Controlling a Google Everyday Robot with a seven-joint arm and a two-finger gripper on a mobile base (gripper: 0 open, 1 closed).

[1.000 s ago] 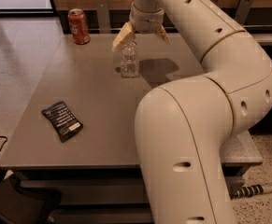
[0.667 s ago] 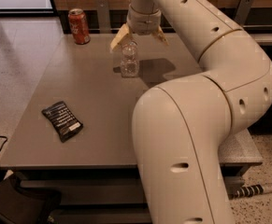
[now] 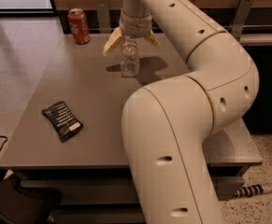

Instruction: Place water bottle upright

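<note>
Bottle stands upright on the grey table, its top rising into the gap between the two spread fingers of the gripper and its base well below their tips. It is small, clear and ribbed, with a thin band round the upper part. The table shows through its walls, and a shadow lies on the tabletop just beside it. The gripper hangs straight over it from the cream arm, its fingers splayed wide to either side and released, with neither pale pad seen touching the plastic. Beyond one finger, near the table's far corner, a red can stands upright, well apart from the bottle. A black packet lies flat on the near part of the table, far from the fingertips and on the same side as the can. On the other side of the fingers, the arm's bulky lower links fill the foreground and hide that part of the table.
</note>
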